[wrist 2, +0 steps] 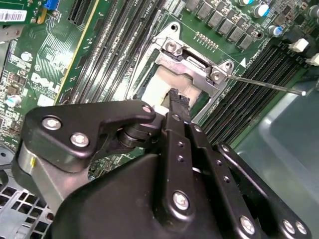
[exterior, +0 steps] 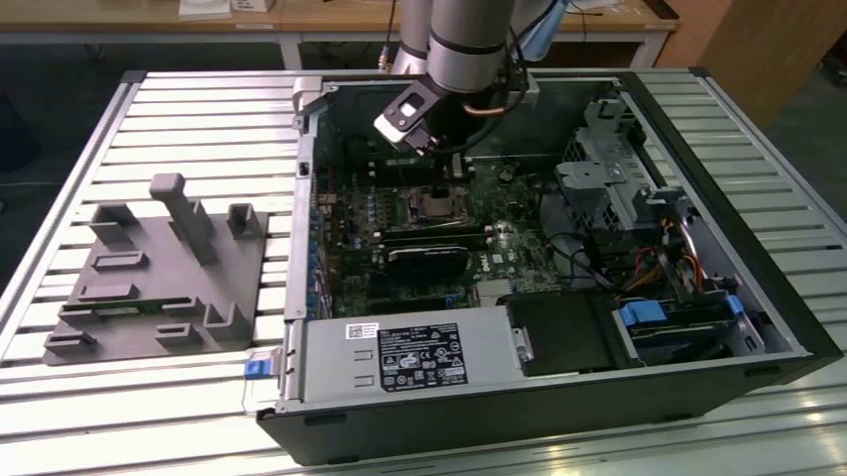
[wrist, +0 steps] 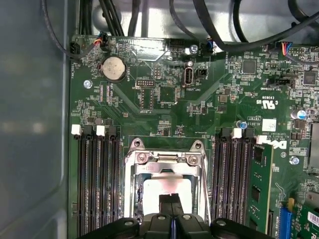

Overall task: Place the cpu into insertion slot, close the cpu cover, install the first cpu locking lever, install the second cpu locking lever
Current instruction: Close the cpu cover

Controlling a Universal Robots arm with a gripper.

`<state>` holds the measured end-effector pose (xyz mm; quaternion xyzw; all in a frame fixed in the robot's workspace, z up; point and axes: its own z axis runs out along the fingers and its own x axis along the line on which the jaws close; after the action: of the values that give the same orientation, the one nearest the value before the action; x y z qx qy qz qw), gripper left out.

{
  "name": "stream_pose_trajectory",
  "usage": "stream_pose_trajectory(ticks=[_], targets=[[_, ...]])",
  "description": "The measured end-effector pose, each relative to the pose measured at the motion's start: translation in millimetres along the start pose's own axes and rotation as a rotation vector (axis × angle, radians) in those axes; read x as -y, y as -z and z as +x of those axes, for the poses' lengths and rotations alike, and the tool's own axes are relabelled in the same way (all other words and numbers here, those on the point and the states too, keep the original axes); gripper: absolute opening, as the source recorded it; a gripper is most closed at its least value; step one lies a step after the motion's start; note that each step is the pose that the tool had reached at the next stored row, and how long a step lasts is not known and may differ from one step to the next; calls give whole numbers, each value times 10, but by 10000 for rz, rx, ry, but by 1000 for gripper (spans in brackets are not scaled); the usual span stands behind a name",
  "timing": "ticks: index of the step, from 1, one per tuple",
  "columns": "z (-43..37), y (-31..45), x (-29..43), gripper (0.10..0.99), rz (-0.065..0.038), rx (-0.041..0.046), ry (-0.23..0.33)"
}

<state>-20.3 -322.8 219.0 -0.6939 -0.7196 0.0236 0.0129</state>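
Note:
Inside the open computer case, the cpu [wrist: 164, 188] shows its pale metal face through the square cut-out of the cpu cover [wrist: 165, 160], which lies flat over it. The insertion slot [exterior: 438, 204] is underneath both and hidden. My gripper [wrist: 170, 201] hangs just above the cpu's face with its black fingertips [wrist 2: 178, 100] pressed together and nothing between them. In the second wrist view, the cpu cover [wrist 2: 195, 65] frames the cpu [wrist 2: 162, 85]. A thin locking lever [wrist 2: 264, 85] sticks out sideways from the cover's corner, unlatched. The arm's gripper [exterior: 447, 169] reaches down over the socket.
Rows of black memory slots [wrist: 94, 179] flank the socket on both sides. A black oblong part [exterior: 423, 260] and the power supply [exterior: 411, 357] sit nearer the case front. Drive bays and cables [exterior: 636, 208] fill the exterior view's right. A grey fixture block [exterior: 159, 273] stands on the table.

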Motion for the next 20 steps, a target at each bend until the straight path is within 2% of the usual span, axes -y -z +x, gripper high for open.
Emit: stream_pose_trajectory(ticks=[20], targets=[[0,-28,-1,106,-65,189,3607]])
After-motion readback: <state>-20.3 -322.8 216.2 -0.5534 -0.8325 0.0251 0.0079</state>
